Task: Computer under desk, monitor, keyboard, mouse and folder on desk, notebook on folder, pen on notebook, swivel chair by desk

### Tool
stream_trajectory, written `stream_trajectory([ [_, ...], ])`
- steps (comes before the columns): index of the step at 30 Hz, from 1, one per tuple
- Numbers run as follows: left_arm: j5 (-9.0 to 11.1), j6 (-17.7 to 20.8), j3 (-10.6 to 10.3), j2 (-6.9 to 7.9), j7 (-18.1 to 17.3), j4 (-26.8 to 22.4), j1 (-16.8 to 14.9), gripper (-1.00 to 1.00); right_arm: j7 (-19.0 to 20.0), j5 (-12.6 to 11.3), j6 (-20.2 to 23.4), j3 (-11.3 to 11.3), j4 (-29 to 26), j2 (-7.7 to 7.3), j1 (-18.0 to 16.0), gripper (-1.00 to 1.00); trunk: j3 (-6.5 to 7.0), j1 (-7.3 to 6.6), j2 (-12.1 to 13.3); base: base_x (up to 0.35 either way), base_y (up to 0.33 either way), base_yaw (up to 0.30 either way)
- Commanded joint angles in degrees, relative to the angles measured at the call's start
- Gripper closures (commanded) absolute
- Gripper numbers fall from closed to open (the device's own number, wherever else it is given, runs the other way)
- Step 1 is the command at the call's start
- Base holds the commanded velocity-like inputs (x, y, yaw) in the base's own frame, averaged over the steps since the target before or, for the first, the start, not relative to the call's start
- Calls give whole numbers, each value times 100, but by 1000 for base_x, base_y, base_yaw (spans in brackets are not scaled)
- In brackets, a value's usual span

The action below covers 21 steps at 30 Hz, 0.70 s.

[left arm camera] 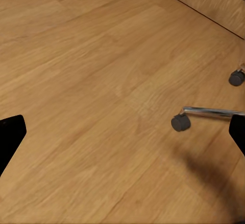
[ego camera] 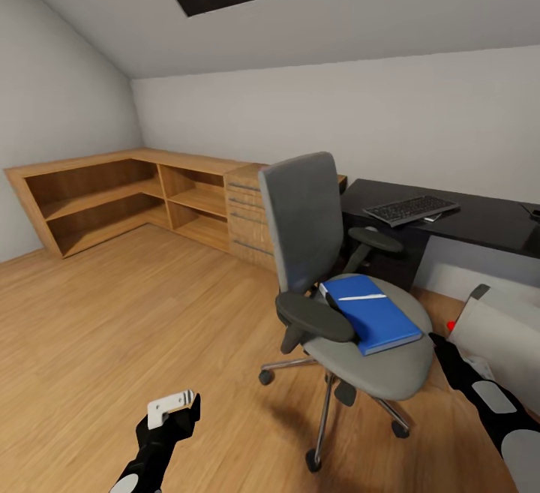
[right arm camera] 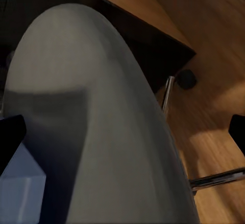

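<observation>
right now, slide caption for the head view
Blue folder with pen on grey swivel chair; keyboard on black desk.

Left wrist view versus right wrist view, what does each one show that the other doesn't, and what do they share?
Left wrist alone: a broad stretch of bare floor, with a strip of light-wood dresser front and its bar handle along one edge.

Right wrist alone: the swivel chair seen close, its grey seat spanning the frame, a corner of the blue folder on it, and the dark desk beyond.

Both: the wood floor, the chair's chrome base legs and castors, and dark jaw tips at the frame's sides, set wide apart.
</observation>
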Motion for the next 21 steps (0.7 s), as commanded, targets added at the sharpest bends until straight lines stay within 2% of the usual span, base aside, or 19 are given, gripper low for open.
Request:
stream_trajectory([
  [1, 60, 23, -7, 1, 35, -10, 0, -100, 20, -32, 41, -39, 0, 4, -4, -100, -4, 0, -2, 26, 0, 0],
  [12, 57, 24, -6, 1, 37, -10, 0, -100, 4, -35, 47, -47, 1, 13, -4, -100, -4, 0, -2, 132, 0, 10],
  [21, 60, 23, -6, 1, 38, -10, 0, -100, -2, -36, 49, -48, 1, 5, -4, -100, -4, 0, -2, 4, 0, 220],
])
